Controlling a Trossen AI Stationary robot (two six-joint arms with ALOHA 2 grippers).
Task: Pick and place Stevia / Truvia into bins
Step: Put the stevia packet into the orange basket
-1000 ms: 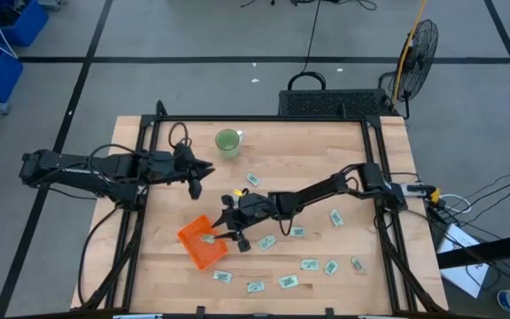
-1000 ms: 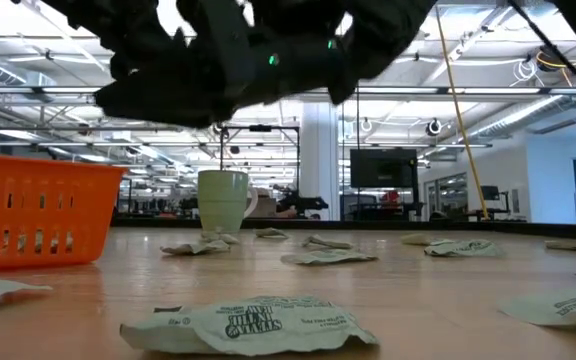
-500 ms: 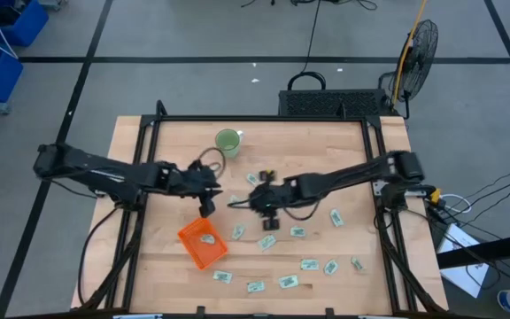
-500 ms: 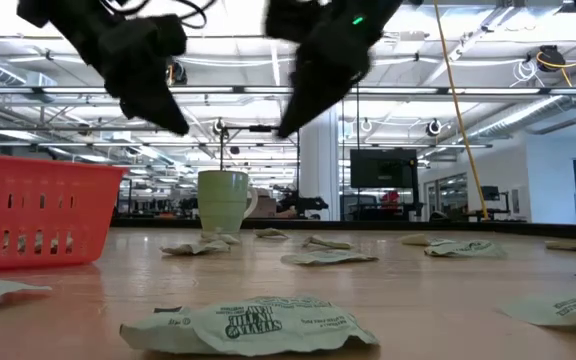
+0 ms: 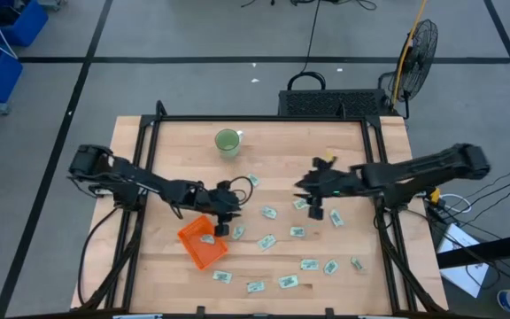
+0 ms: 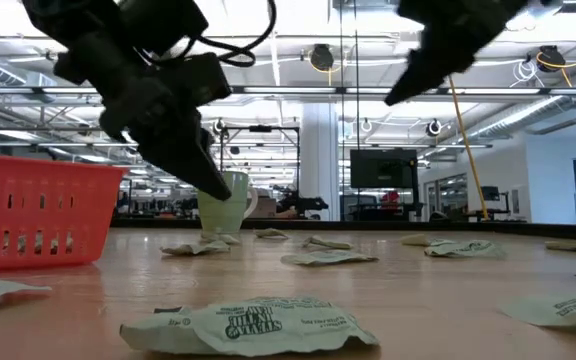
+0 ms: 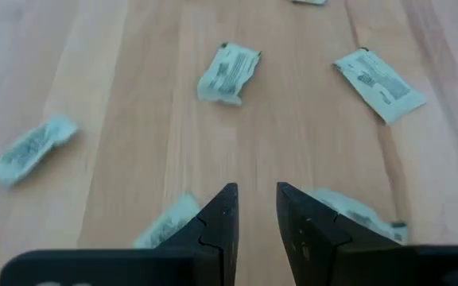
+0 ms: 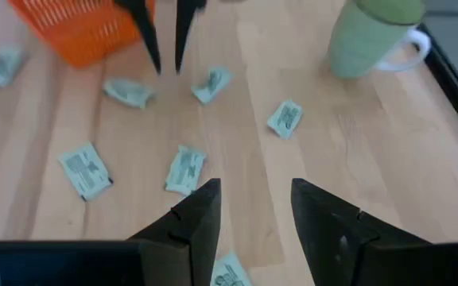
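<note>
High view, right gripper point(image 5: 312, 197) withdrawn from tray point(image 5: 204, 243)

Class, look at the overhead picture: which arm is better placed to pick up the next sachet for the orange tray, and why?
Probably the left. Its gripper hangs open just beside the orange tray, with a sachet close by. The right gripper, also open, is farther away.

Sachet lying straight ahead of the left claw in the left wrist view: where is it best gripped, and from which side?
Probably from straight above, pinching the sachet across its short width near the middle. It lies flat on the table, slightly crumpled, with bare wood all around, so no edge offers a side grip. The left claw is open.
</note>
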